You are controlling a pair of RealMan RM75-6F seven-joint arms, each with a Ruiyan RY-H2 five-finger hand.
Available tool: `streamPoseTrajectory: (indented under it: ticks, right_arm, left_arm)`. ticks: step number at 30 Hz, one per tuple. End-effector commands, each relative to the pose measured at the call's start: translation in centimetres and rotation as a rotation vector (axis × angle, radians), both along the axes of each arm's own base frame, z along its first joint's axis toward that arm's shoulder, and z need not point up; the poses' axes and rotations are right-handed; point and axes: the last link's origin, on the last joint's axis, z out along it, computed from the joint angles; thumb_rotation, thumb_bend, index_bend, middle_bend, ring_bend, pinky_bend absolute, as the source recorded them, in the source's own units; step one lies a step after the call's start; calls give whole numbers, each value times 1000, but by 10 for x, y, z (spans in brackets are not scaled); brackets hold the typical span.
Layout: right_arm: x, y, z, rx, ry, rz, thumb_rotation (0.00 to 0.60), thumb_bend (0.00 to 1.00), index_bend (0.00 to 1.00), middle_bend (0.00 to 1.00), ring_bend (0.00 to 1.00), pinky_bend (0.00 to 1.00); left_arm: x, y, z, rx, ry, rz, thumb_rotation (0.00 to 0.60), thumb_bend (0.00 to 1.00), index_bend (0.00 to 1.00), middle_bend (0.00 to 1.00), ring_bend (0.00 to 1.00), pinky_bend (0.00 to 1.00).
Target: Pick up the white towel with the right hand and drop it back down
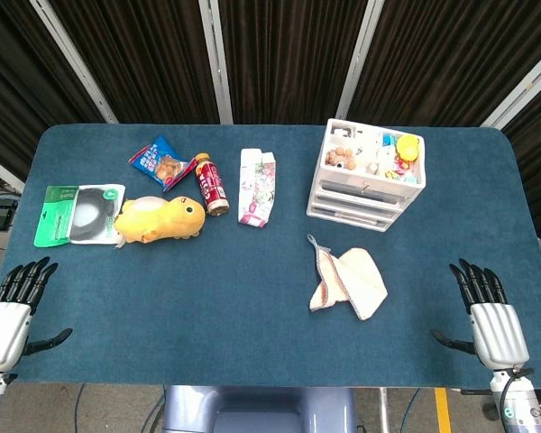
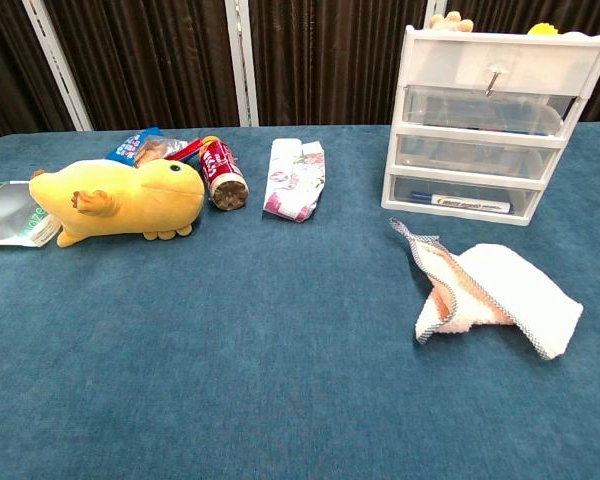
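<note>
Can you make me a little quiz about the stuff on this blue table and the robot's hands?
1. True or false: the right hand is already holding the crumpled white towel with the striped edge.
2. Which thing lies closest to the yellow plush toy animal?
A. the white plastic drawer unit
B. the small red-labelled bottle lying on its side
C. the towel
3. Fill in: the towel lies just in front of the ___.

Key
1. False. The towel lies alone on the blue table cloth; both the right hand and the left hand rest apart from it, holding nothing.
2. B
3. drawer unit
</note>
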Motion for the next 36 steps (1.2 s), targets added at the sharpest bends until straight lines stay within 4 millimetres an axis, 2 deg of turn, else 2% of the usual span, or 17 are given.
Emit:
streamPoseTrajectory:
  ticks: [1,9,11,12,13,15,17,19,21,25,28,36]
  right_arm:
    - [0,0,0,1,1,1,600,8,0,0,0,16]
    - [2,1,-1,8,-6,7,600,8,0,0,0,22]
    - [10,-2,-2,3,-16,31,600,7,0,1,0,87]
    - [13,-4,-3,1,-17,37,600,7,0,13,9,168]
    - [15,-6,-4,-1,-18,40,600,7,1,48,48,271]
    - [20,-9,-6,1,-24,43,600,6,8,170,197,448]
    - [26,-14,-9,10,-38,43,600,7,30,391,460,664]
    - [33,-19,-15,30,-56,35,600,7,51,570,631,813]
    - [39,-24,-21,58,-56,26,600,6,81,705,743,901]
    - [57,-34,-38,108,-51,17,600,6,137,844,859,979]
    - [68,-40,-52,138,-43,14,600,6,155,895,899,998]
    - [92,-59,-91,189,-37,-13,600,6,179,924,925,1000]
  left_arm:
    - [0,0,0,0,0,0,600,0,0,0,0,0]
    - [0,0,0,1,-2,-2,600,0,0,0,0,0]
    - [1,0,-1,-1,-4,-4,600,0,0,0,0,0]
    - [1,0,-1,-3,-5,-4,600,0,0,0,0,0]
    - [1,0,-1,-4,-6,-4,600,0,0,0,0,0]
    - [1,0,-1,-5,-6,-6,600,0,0,0,0,0]
    - [1,0,-1,-5,-8,-8,600,0,0,0,0,0]
    - [1,-1,-1,-6,-9,-8,600,0,0,0,0,0]
    - [1,-1,-1,-7,-11,-6,600,0,0,0,0,0]
    - [1,0,-1,-9,-13,-4,600,0,0,0,0,0]
    - [2,0,-1,-13,-14,-3,600,0,0,0,0,0]
    - [2,-1,-1,-18,-22,4,600,0,0,0,0,0]
